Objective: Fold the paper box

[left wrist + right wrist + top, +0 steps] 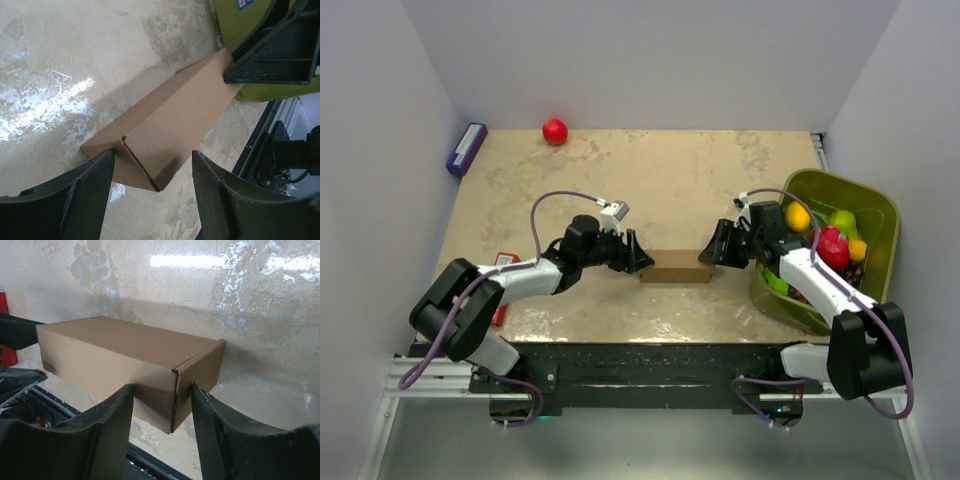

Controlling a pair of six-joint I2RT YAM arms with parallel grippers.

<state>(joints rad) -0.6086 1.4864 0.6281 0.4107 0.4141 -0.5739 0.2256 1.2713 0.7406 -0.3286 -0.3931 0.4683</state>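
Note:
The paper box [677,267] is a closed plain brown cardboard box lying flat on the table between my two arms. My left gripper [638,258] is open at its left end. In the left wrist view the box [170,115] has its near corner between the spread fingers [75,200] of that gripper [152,195]. My right gripper [713,250] is open at the right end. In the right wrist view the box [125,355] has its corner seam between the fingers [107,430] of that gripper [162,430]. Neither gripper clamps the box.
A green bin [876,215] with toy fruit stands at the right, close behind my right arm. A red ball [554,131] and a small purple box [466,148] lie at the back left. A red flat pack [505,262] lies partly under my left arm.

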